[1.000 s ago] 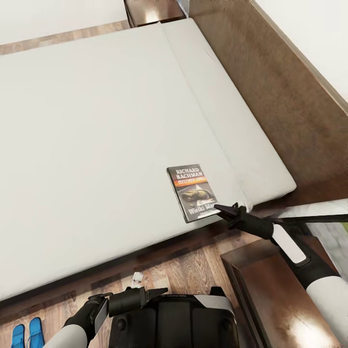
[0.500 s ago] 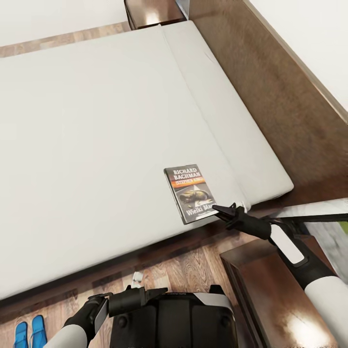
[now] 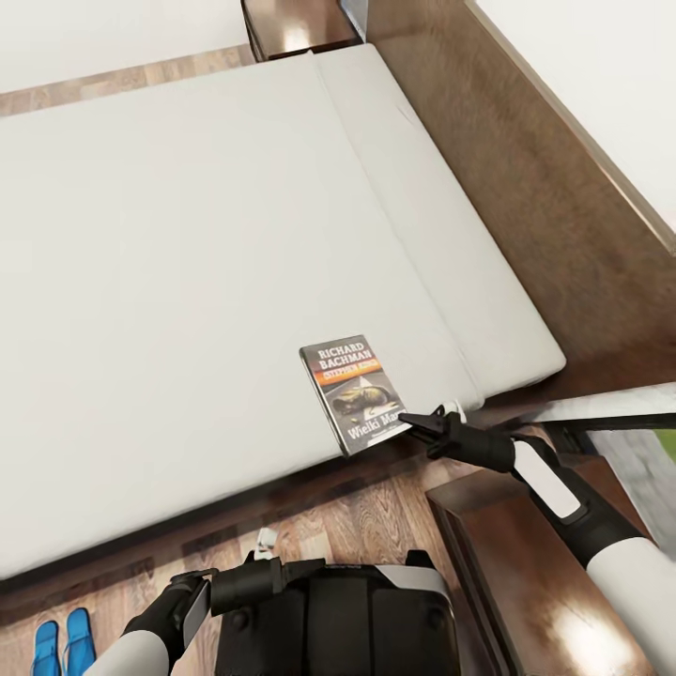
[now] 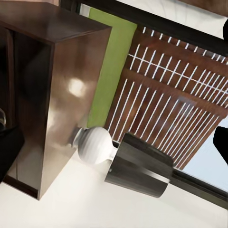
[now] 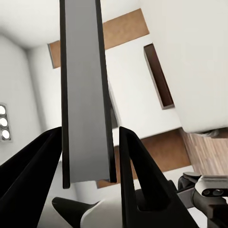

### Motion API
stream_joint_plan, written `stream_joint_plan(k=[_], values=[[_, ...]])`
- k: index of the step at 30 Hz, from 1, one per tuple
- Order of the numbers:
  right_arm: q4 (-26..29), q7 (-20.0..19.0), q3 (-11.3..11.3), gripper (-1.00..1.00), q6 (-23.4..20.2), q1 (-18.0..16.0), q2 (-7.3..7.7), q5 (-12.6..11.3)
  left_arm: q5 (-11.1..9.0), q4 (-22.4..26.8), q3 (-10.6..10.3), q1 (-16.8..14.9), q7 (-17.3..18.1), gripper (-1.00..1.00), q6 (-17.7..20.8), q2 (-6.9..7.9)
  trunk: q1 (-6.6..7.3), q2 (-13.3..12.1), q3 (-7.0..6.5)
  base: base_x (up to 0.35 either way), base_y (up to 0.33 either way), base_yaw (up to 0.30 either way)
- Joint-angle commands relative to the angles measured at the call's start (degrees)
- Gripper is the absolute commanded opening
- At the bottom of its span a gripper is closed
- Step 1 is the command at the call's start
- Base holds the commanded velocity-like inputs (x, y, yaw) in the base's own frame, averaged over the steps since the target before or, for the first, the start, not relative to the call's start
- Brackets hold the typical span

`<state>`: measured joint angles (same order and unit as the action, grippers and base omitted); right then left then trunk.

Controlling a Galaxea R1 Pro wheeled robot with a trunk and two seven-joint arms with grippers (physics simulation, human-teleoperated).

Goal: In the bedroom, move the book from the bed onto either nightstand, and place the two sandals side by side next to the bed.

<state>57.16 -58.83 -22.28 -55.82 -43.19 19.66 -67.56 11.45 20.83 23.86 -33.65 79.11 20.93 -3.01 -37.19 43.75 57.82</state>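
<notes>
The book (image 3: 353, 394), dark with white "Richard Bachman" text and an orange band, lies at the near edge of the bed's pale mattress (image 3: 188, 263). Its lower corner reaches the edge. My right gripper (image 3: 410, 421) meets that corner from the right. In the right wrist view the book's grey edge (image 5: 85, 95) stands between the two dark fingers (image 5: 137, 180), which press on both sides. The two blue sandals (image 3: 62, 640) lie side by side on the floor at lower left. My left gripper (image 3: 300, 566) hovers low over the floor, open and holding nothing. A nightstand (image 3: 540, 573) stands under my right arm.
A second nightstand (image 3: 291, 23) stands at the bed's far side. The dark headboard (image 3: 563, 188) runs along the right. A small white part of my left gripper shows against the wood floor. The left wrist view shows a nightstand (image 4: 52, 95), a lamp (image 4: 137, 166) and a slatted fence through the window.
The book has slid toward the bed's near edge and a little left, with my right gripper on its corner. The left arm has stayed put.
</notes>
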Motion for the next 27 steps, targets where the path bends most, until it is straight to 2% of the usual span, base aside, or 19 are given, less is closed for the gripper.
stream_joint_plan(k=[1,27], values=[[-0.03,-0.13,-0.18,-1.0,-0.16,-0.05,0.06,-0.2,0.59,0.09,0.49,-0.02,0.34,1.0,0.59,-0.07,0.21,-0.37,-0.15,0.0,0.0,0.0],[-0.03,-0.14,-0.21,-1.0,-0.16,-0.05,0.07,-0.2,0.5,0.09,0.49,-0.02,0.52,1.0,0.6,0.11,5.92,-10.8,-4.82,0.0,0.0,0.0]])
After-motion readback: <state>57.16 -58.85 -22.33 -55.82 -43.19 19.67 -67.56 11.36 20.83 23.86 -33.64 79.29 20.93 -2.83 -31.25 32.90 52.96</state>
